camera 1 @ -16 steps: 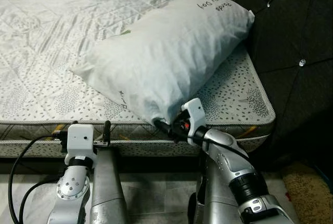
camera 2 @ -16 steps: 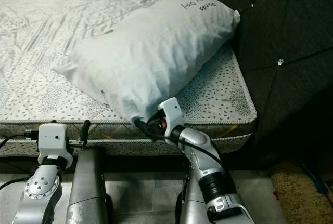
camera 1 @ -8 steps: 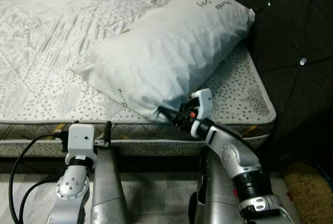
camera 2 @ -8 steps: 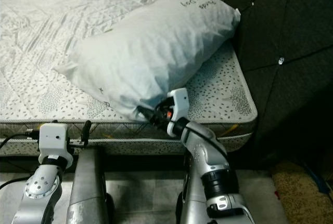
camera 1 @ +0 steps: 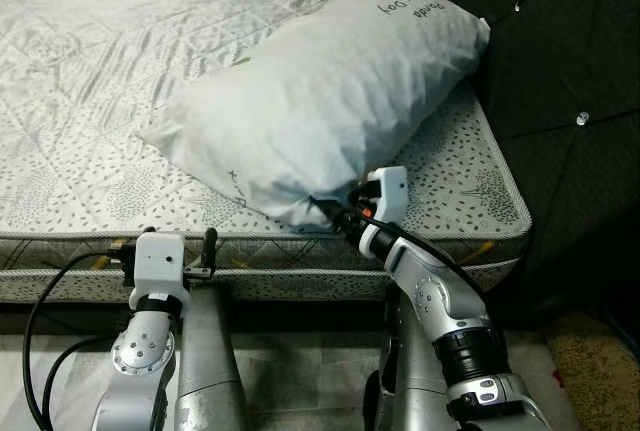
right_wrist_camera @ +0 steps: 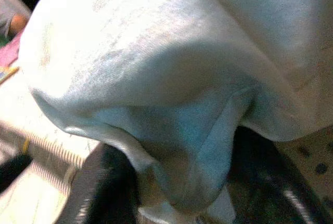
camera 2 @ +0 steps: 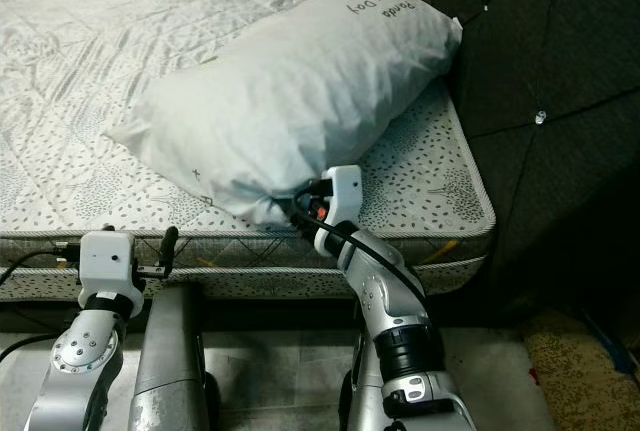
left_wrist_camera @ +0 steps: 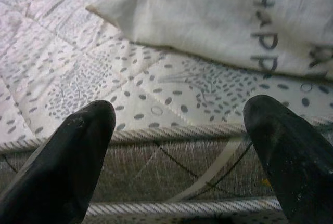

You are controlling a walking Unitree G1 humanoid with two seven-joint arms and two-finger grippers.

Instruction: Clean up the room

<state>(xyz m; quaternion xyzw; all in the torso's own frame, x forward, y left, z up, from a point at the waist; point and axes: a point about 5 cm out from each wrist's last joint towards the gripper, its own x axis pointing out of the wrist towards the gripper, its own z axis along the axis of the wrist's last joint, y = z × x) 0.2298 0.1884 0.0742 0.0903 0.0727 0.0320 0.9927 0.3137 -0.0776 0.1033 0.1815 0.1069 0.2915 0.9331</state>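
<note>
Pinching the near corner of the pillow (camera 1: pixel 320 111), the right gripper (camera 1: pixel 335 213) is closing its fingers on the cloth; the pillow is lying on the mattress (camera 1: pixel 90 91), long axis running away toward the headboard (camera 1: pixel 560 61), while the left gripper (left_wrist_camera: pixel 179 130) is hanging open by the bed edge.

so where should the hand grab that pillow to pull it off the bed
Best at the near lower corner of the pillow, coming from the bed's side edge. That corner overhangs toward the robot and bunches thin enough to pinch; the right hand already has that fold between its fingers. The middle looks too plump.
</note>
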